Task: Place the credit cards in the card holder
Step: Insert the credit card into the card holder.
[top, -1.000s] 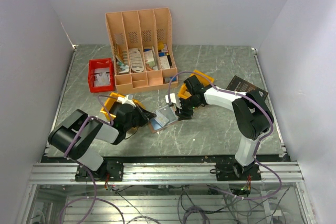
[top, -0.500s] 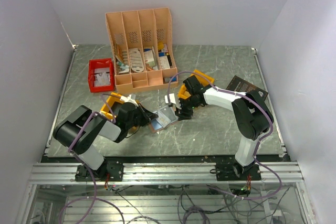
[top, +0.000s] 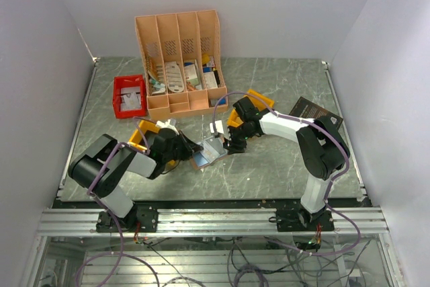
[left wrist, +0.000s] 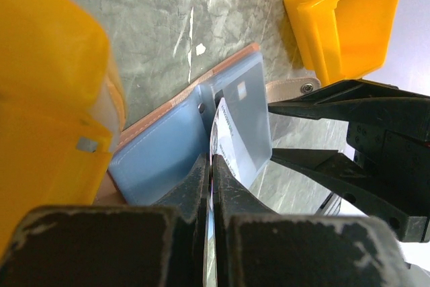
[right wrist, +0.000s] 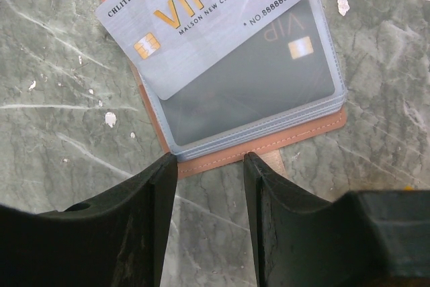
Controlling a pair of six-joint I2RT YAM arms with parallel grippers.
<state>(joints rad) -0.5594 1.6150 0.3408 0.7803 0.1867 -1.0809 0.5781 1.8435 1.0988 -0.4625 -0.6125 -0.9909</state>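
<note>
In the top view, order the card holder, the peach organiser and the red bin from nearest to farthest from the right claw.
From the right claw:
1. Card holder, right at its tips, just to its left.
2. Organiser, farther back and to the left.
3. Red bin, far left, beyond the organiser's left side.

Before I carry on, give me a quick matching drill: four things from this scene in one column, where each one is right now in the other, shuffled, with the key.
Things:
1. VIP card
2. card holder
3. red bin
4. black book

Places:
a. left of the peach organiser
b. lying open on the table, in front of the open right gripper
c. by the table's right edge
d. pinched in the left gripper

Pairs: 1-d, 2-b, 3-a, 4-c
</note>
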